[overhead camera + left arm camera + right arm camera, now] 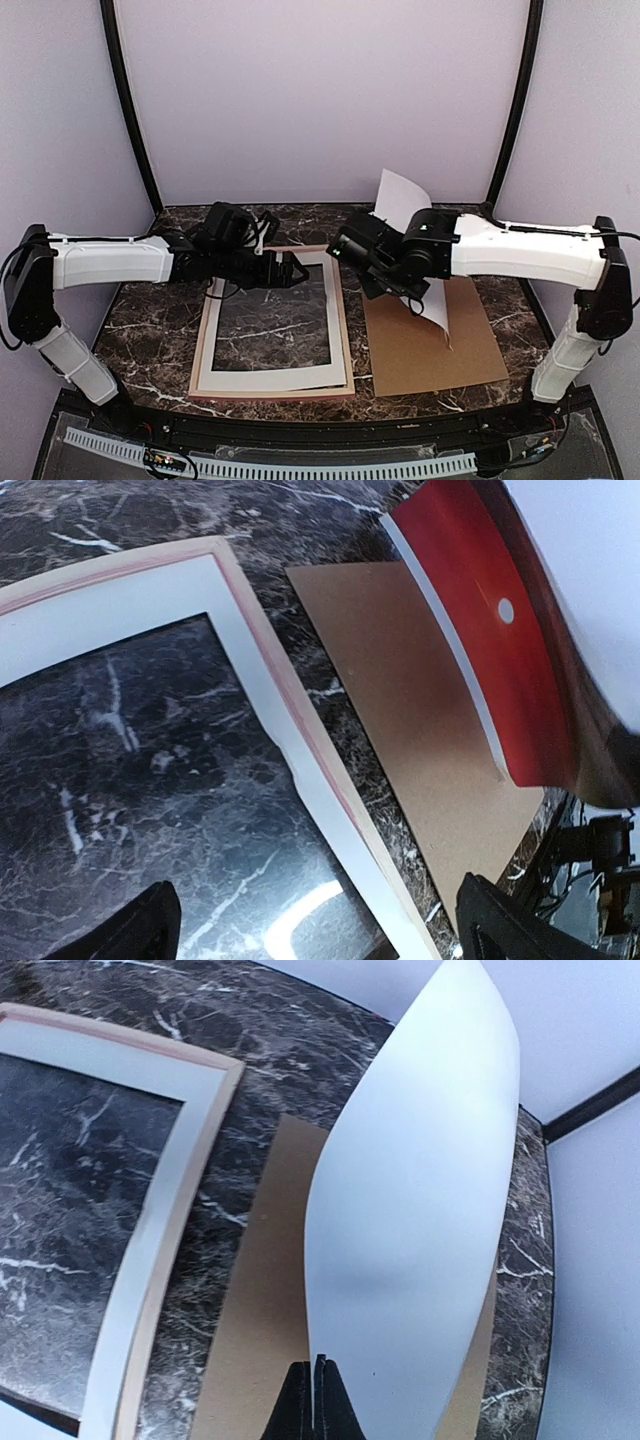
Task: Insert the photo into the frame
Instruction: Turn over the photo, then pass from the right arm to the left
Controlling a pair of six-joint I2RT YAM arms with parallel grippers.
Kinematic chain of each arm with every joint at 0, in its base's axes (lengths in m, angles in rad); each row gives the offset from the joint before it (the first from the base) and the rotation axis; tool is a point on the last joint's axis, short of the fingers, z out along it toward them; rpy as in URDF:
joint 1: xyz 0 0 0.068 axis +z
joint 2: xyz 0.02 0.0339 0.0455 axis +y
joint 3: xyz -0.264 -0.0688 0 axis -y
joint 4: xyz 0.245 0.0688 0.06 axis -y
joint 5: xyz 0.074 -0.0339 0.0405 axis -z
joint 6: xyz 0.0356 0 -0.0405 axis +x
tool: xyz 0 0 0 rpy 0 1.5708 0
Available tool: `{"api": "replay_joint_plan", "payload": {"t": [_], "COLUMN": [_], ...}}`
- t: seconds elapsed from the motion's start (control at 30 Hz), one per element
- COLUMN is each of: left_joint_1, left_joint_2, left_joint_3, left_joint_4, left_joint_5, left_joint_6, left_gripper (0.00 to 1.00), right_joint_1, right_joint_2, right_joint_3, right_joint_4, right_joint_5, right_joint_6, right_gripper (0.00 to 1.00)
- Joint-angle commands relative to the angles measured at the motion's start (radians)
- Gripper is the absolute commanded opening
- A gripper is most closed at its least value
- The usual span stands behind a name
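The frame (346,330) lies flat on the dark marble table (150,320), and the white mat board (265,378) sits within its rails; marble shows through the mat's opening. The right gripper (315,1400) has its jaws pressed together on the left edge of the photo (420,1210), which stands bent in the air above the brown backing board (420,350). The left gripper (297,270) hovers over the frame with its jaws spread wide. Pale lilac walls (320,100) surround the table.

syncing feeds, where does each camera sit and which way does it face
Top external: above and behind the arm bases, looking down at the table; both arms show.
Left wrist: over the frame, looking down; the open left end effector shows at bottom.
Right wrist: faces the photo, white back showing; the shut right end effector pinches its edge.
Both wrist views share the backing board.
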Motion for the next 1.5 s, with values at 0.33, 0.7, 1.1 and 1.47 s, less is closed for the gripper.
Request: {"api": "replay_joint_plan", "payload": {"t": [0.33, 0.7, 1.1, 1.47], "left_joint_1": [0.201, 0.202, 0.176, 0.140], "left_joint_2": [-0.084, 0.097, 0.256, 0.328], "left_joint_3": [-0.141, -0.164, -0.095, -0.048], "left_joint_4": [0.120, 0.311, 0.406, 0.458], "left_joint_5": [0.217, 0.328, 0.409, 0.432], "left_joint_6": [-0.168, -0.281, -0.338, -0.373], "left_gripper": [0.99, 0.97, 0.87, 0.61], "right_joint_1": [0.168, 0.182, 0.183, 0.185], "right_joint_2": [0.344, 0.391, 0.422, 0.426], "right_joint_3": [0.242, 0.215, 0.213, 0.208], "right_joint_4": [0.109, 0.208, 0.245, 0.266], "right_joint_5": [-0.118, -0.195, -0.218, -0.242], "right_joint_6": [-0.027, -0.011, -0.022, -0.035], "right_gripper": [0.00, 0.00, 0.00, 0.00]}}
